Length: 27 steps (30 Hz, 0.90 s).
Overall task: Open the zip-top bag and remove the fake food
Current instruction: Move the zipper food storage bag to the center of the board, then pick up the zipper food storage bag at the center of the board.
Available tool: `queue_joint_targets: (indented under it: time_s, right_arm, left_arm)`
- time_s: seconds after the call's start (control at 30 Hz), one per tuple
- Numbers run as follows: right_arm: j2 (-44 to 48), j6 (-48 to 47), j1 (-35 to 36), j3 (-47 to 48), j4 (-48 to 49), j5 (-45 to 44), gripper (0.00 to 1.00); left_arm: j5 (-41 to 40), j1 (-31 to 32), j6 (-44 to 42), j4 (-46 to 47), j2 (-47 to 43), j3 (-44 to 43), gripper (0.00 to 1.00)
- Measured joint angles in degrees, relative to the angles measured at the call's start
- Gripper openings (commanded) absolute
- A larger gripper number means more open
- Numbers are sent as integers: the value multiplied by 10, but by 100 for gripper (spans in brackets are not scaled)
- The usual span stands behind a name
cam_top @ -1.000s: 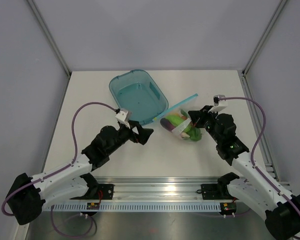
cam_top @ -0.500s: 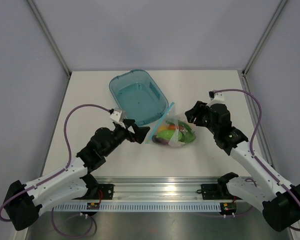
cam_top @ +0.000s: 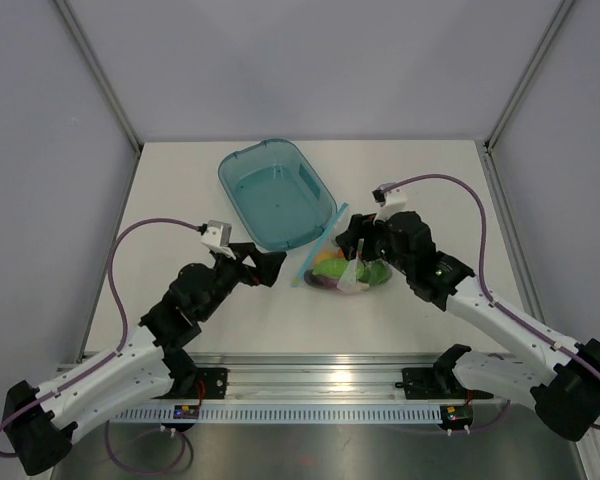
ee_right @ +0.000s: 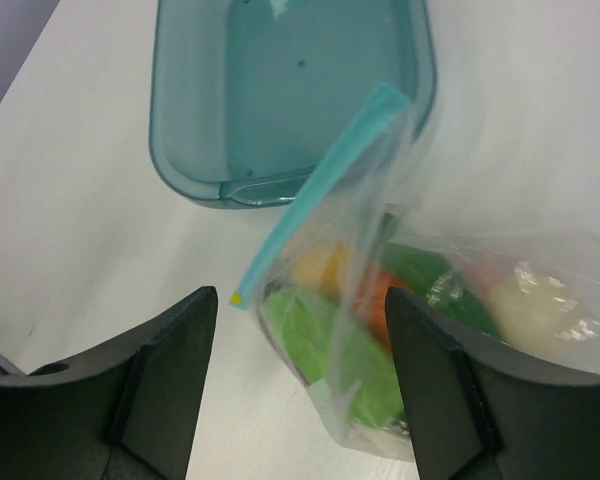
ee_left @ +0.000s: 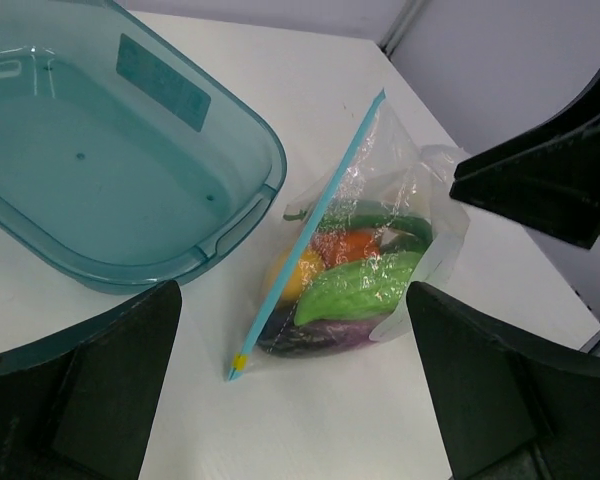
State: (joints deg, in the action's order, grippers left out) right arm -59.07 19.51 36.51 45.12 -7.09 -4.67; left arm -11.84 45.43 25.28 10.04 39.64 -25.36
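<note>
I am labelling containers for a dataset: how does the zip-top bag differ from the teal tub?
The zip-top bag is clear and crinkled; the teal tub is tinted and rigid. The bag holds the fake food; the tub holds nothing. Both are see-through plastic on the table.

L arm (cam_top: 130,345) is stretched from near-left base toward centre, L gripper (cam_top: 268,265) aimed right, jaws spread wide. R arm (cam_top: 490,315) is bent in from near-right, R gripper (cam_top: 352,243) angled down-left, jaws parted.
</note>
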Motion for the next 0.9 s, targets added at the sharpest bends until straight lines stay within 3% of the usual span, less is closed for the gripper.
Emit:
queue_joint_targets:
  time_s: [0.17,0.4,0.67,0.9]
  right_arm:
    - [-59,-25,83,52,-15,-54,75]
    - [-165,8,206,176,-92,-213,75]
    - [-382,199,255,428,-308,-384,72]
    - [-498,341,280,518,-450,-458,73]
  left_arm:
    - [-68,0,36,-32,-51,13,99]
    - [-166,0,82,-87,-89,14,99]
    - [-233,0,121,-151,-101,14,99]
    - [-264,0,138,-168,-139,14,99]
